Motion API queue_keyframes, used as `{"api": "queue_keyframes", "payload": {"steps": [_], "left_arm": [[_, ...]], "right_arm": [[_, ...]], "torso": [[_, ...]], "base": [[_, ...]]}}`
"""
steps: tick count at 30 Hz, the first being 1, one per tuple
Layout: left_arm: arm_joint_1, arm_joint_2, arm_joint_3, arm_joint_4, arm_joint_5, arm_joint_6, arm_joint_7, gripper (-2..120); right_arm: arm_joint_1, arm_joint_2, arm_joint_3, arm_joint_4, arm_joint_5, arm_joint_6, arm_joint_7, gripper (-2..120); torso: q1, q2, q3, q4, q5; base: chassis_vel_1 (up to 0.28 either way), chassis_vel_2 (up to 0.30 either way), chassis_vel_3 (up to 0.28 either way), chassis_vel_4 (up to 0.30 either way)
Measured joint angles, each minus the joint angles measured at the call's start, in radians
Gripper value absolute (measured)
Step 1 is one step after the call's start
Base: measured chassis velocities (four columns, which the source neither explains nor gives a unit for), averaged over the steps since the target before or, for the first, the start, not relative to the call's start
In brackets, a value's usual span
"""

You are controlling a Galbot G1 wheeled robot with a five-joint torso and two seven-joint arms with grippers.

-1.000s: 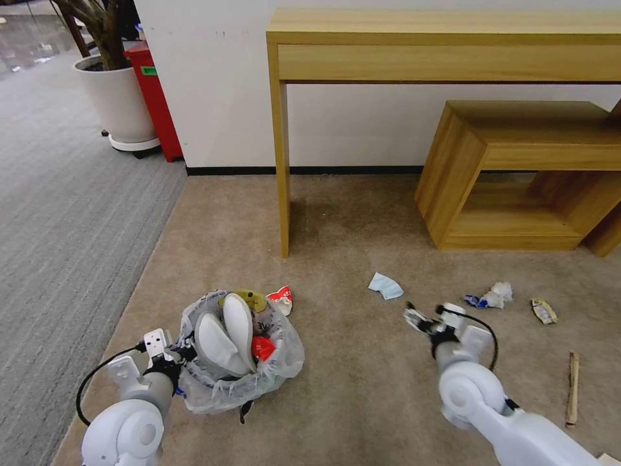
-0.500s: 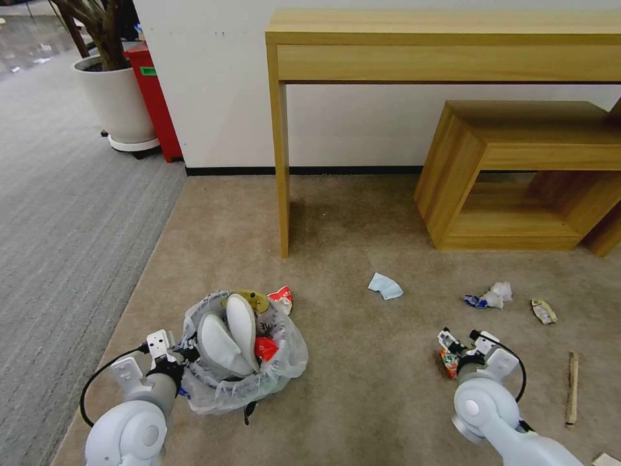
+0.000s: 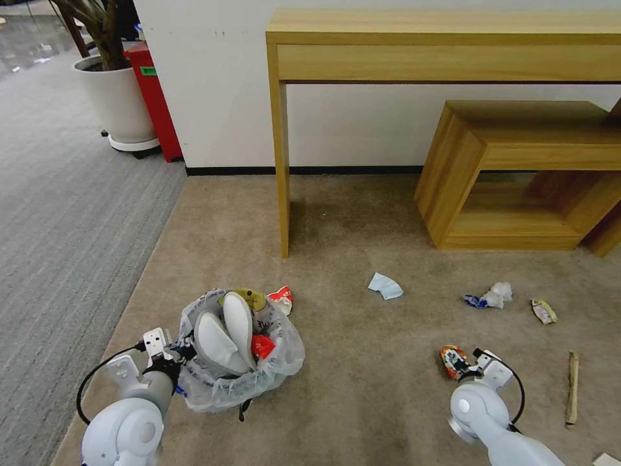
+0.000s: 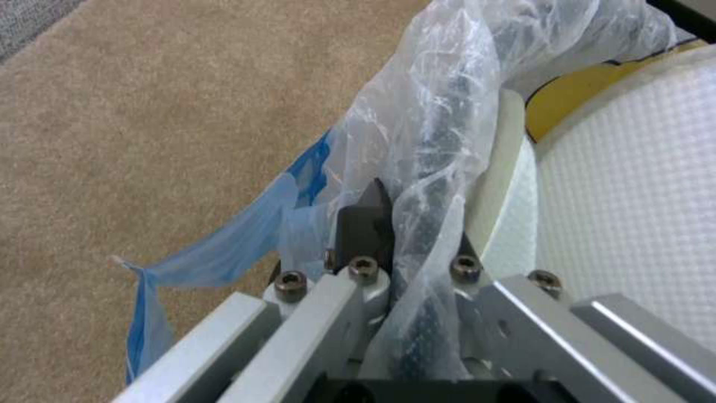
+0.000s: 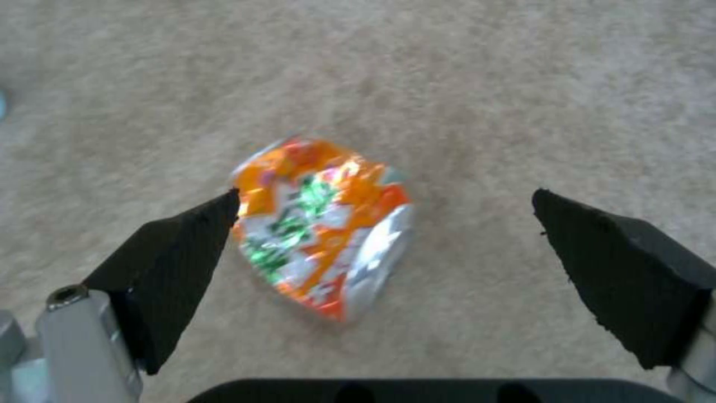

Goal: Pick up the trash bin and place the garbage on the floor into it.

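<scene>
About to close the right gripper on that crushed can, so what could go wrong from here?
The crushed can sits off-centre, beside one finger of the open right gripper; closing may push it aside. The left gripper pinches the trash bin by its thin bag-covered rim, which might slip or tear.

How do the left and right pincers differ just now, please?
The left pincer is shut on the rim of the bin; the right pincer is open and holds nothing. The left touches the bin's bag; the right hangs over the crushed can on the floor. Only the right is low, near the floor.
</scene>
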Motion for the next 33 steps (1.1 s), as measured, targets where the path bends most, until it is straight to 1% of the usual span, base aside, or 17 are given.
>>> {"api": "queue_keyframes", "payload": {"steps": [9, 17, 20, 21, 22, 24, 25, 26, 29, 30, 33], "left_arm": [[0.007, 0.004, -0.004, -0.002, -0.003, 0.000, -0.001, 1], [0.009, 0.007, -0.007, -0.012, -0.007, 0.000, -0.002, 1], [0.009, 0.005, -0.007, -0.013, -0.007, 0.000, -0.003, 1], [0.009, 0.005, -0.006, -0.013, -0.007, 0.000, -0.003, 1], [0.009, 0.005, -0.006, -0.013, -0.007, 0.000, -0.003, 1], [0.009, 0.003, -0.005, -0.013, -0.007, 0.000, -0.003, 1], [0.010, 0.003, -0.004, -0.013, -0.006, 0.000, -0.003, 1], [0.010, 0.003, -0.004, -0.013, -0.006, 0.000, -0.003, 1], [0.013, 0.002, -0.002, -0.017, -0.006, 0.000, -0.003, 1], [0.013, 0.002, -0.002, -0.017, -0.006, 0.000, -0.003, 1], [0.019, -0.001, 0.000, -0.025, -0.005, 0.000, -0.003, 1]], "right_arm": [[0.047, 0.018, -0.011, -0.083, -0.005, 0.007, -0.010, 100], [0.057, 0.024, -0.020, -0.111, -0.013, 0.003, -0.012, 98], [0.056, 0.024, -0.020, -0.123, -0.016, 0.003, -0.011, 86], [0.057, 0.024, -0.020, -0.127, -0.016, 0.003, -0.011, 82], [0.057, 0.024, -0.020, -0.127, -0.016, 0.003, -0.011, 82], [0.057, 0.024, -0.020, -0.141, -0.023, 0.004, -0.014, 71], [0.058, 0.025, -0.020, -0.144, -0.026, 0.004, -0.014, 68], [0.058, 0.025, -0.020, -0.144, -0.026, 0.004, -0.014, 68], [0.061, 0.031, -0.024, -0.166, -0.046, 0.009, -0.023, 52], [0.061, 0.031, -0.024, -0.166, -0.046, 0.009, -0.023, 52], [0.065, 0.039, -0.034, -0.182, -0.066, 0.013, -0.033, 39]], "torso": [[0.000, 0.000, 0.000, 0.0002, 0.0001], [0.000, 0.000, 0.000, 0.0002, 0.0001], [0.000, 0.000, 0.000, 0.0000, 0.0001], [0.000, 0.000, 0.000, 0.0000, 0.0001], [0.000, 0.000, 0.000, 0.0000, 0.0001], [0.000, 0.000, 0.000, 0.0001, 0.0000], [0.000, 0.000, 0.000, 0.0000, 0.0000], [0.000, 0.000, 0.000, 0.0000, 0.0000], [0.000, 0.000, 0.000, 0.0001, 0.0001], [0.000, 0.000, 0.000, 0.0001, 0.0001], [0.000, 0.000, 0.000, 0.0000, 0.0000]], "base": [[0.000, 0.000, 0.000, 0.000], [0.000, 0.000, 0.000, 0.000], [0.000, 0.000, 0.000, 0.000], [0.000, 0.000, 0.000, 0.000], [0.000, 0.000, 0.000, 0.000], [0.000, 0.000, 0.000, 0.000], [0.000, 0.000, 0.000, 0.000], [0.000, 0.000, 0.000, 0.000], [0.000, 0.000, 0.000, 0.000], [0.000, 0.000, 0.000, 0.000], [0.000, 0.000, 0.000, 0.000]]}}
